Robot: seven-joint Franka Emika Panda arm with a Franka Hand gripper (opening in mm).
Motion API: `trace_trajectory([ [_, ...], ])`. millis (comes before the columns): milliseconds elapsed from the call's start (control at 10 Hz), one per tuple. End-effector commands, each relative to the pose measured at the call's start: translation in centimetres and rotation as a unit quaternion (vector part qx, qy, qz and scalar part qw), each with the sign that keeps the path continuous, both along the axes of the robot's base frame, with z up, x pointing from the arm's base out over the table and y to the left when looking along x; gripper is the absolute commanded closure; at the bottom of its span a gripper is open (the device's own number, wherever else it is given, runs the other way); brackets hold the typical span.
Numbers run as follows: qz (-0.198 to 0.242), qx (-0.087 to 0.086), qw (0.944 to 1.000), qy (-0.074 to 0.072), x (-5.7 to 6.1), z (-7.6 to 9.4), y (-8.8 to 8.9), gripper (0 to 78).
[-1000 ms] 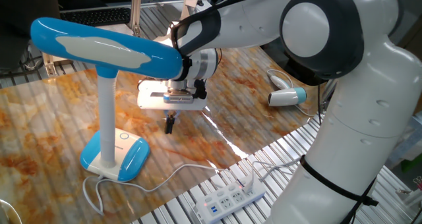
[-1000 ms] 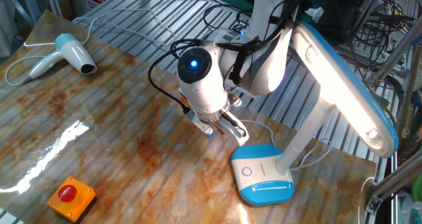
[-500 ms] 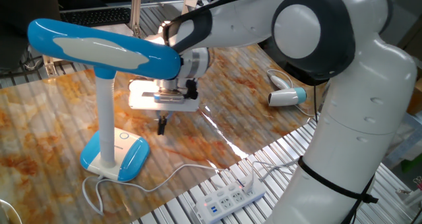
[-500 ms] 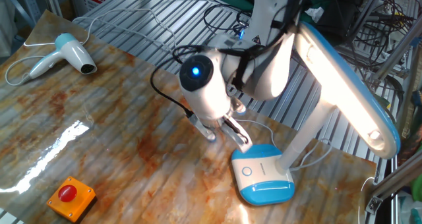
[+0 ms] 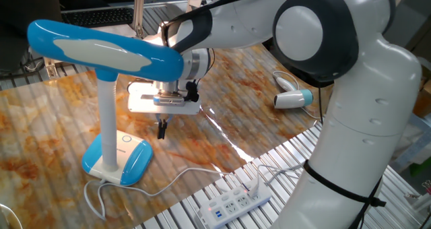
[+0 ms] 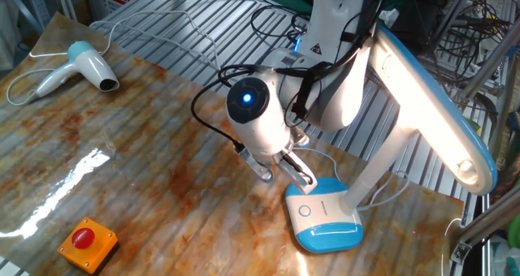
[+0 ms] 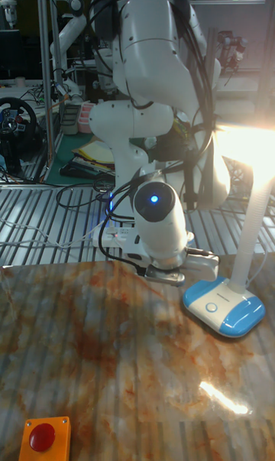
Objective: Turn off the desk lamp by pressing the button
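— Moved closer over the last second? 
— Yes: gripper (image 6: 284,169) shifted toward the desk lamp (image 6: 422,118), now tilted just above the near edge of its base. Still lit, so not yet pressed.
— Where's the button (image 6: 305,211)? 
— On the base's white face, at the end nearest the fingertips, on the counter (image 6: 146,195). Visible in every fixed view; not hidden by the lamp head in any.
— Released or clenched? 
— Clenched; the fingertips are together
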State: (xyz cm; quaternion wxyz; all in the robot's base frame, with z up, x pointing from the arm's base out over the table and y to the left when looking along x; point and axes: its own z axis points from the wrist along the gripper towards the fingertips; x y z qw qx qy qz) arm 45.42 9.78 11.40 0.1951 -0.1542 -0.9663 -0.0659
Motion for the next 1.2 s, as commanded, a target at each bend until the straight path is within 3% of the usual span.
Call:
trace_trajectory([
  [100,0.151,-0.005,0.9884,0.017,0.35,0.14,0.16,77.6],
  [400,0.175,-0.006,0.9845,-0.007,0.35,0.14,0.16,77.6],
  [1200,0.189,0.002,0.982,-0.006,0.35,0.14,0.16,77.6],
])
